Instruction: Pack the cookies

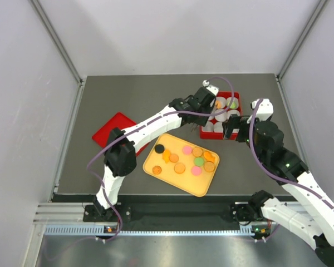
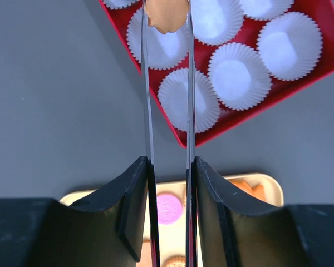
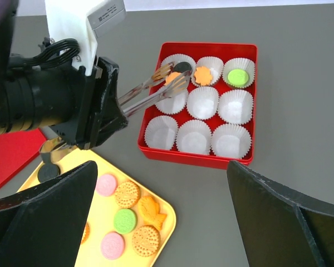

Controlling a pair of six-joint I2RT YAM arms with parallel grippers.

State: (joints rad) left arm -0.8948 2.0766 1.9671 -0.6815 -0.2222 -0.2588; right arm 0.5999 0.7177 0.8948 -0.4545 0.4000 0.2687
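The left gripper (image 2: 171, 167) has its fingers pressed in on a pair of metal tongs (image 2: 146, 100), squeezing the two blades toward each other. The tongs run straight out from the fingers toward the red box (image 3: 250, 53), and their tips pinch a tan-orange cookie (image 2: 166, 19). The cookie is flower-shaped, so no long axis shows. Its flat face is turned toward the left wrist camera, and the picture's edge cuts off its far part. It hangs over the far end of the box, above the column of cups nearest the left arm; which cup lies under it I cannot tell.

The box holds nine white paper cups (image 3: 202, 102) in three rows. A flower-shaped cookie (image 3: 203, 75), orange, lies in the far middle cup, and a green cookie (image 3: 237, 76) in the corner cup beside it. A dark patch by the tong tips is hard to make out.

The yellow tray (image 1: 189, 183) carries loose cookies (image 3: 127, 194) in pink, green, tan and orange, plus a black cookie (image 1: 159, 148). A red lid (image 1: 114, 129) lies beyond the tray. The right gripper (image 3: 161, 178) stands wide open and holds nothing, on the near side of the box.
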